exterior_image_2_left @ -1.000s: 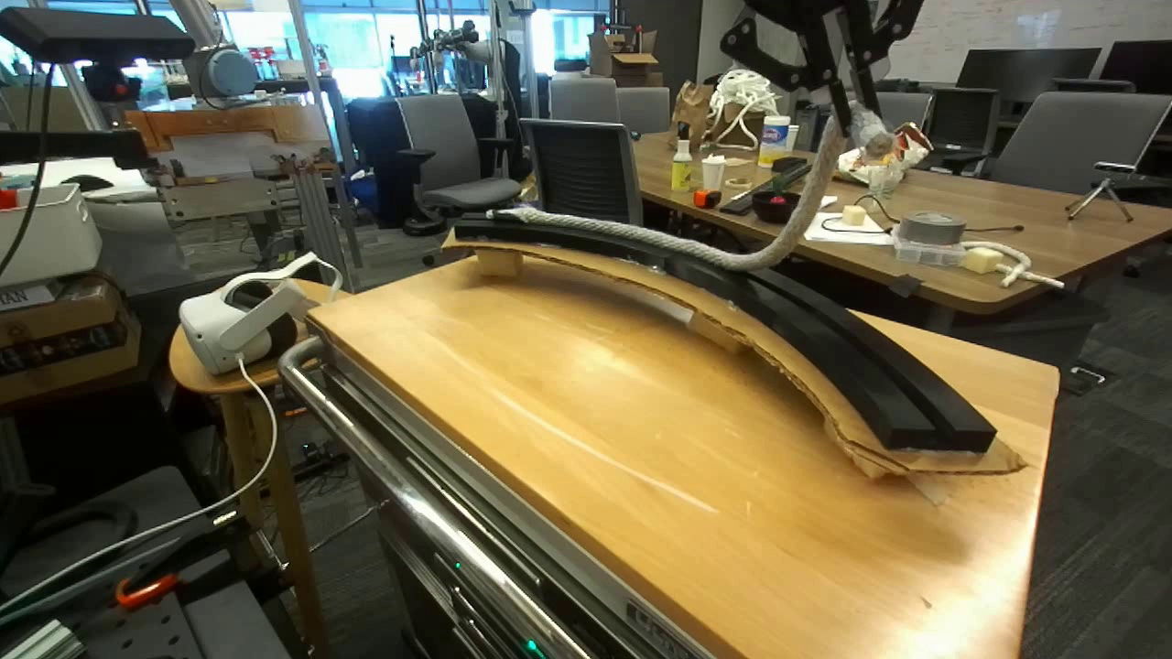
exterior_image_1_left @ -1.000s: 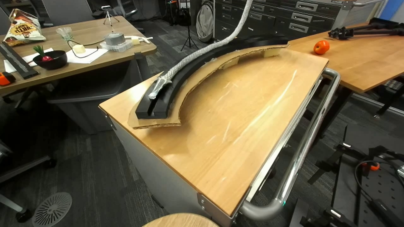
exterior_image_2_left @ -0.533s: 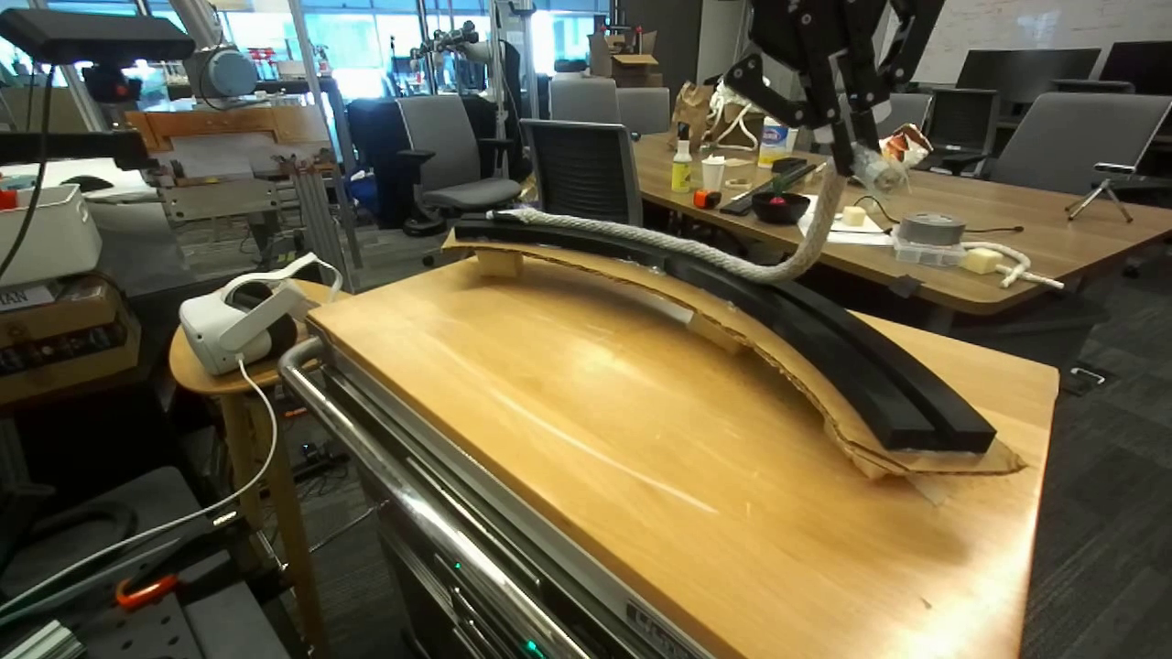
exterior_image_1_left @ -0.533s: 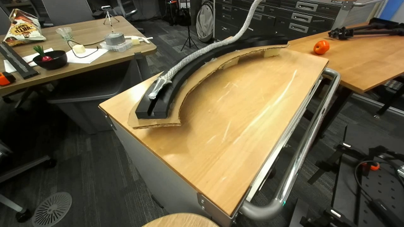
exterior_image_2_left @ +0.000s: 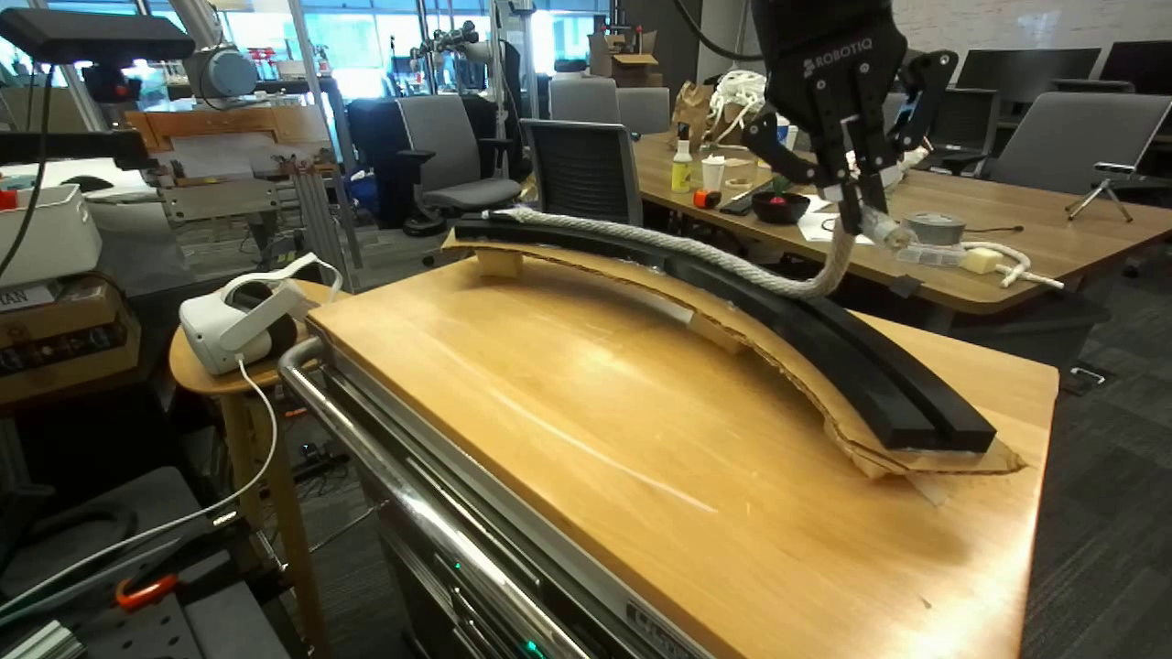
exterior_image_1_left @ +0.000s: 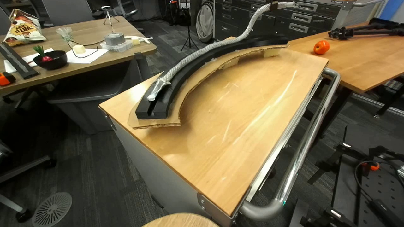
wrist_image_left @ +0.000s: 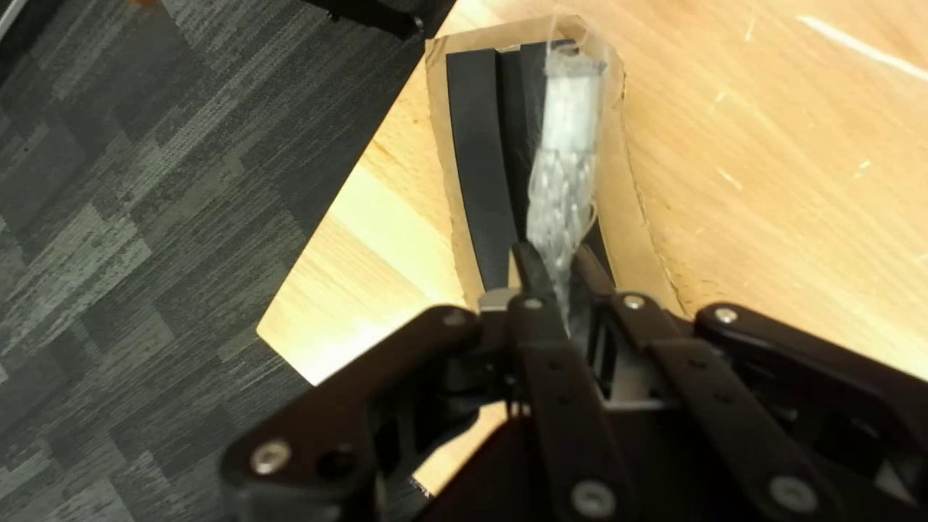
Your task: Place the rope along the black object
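The fingers (wrist_image_left: pixel 533 279) are clamped on the rope (exterior_image_2_left: pixel 696 249) just short of one end, its wrapped tip jutting out past them; below them the rope bends down to the black object (exterior_image_2_left: pixel 842 357) and lies along it, whether sunk in or on top I cannot tell; in an exterior view its other end rests toward the left corner of the worktop (exterior_image_1_left: pixel 240 104); the rope is whitish, thick and braided, both ends shiny.
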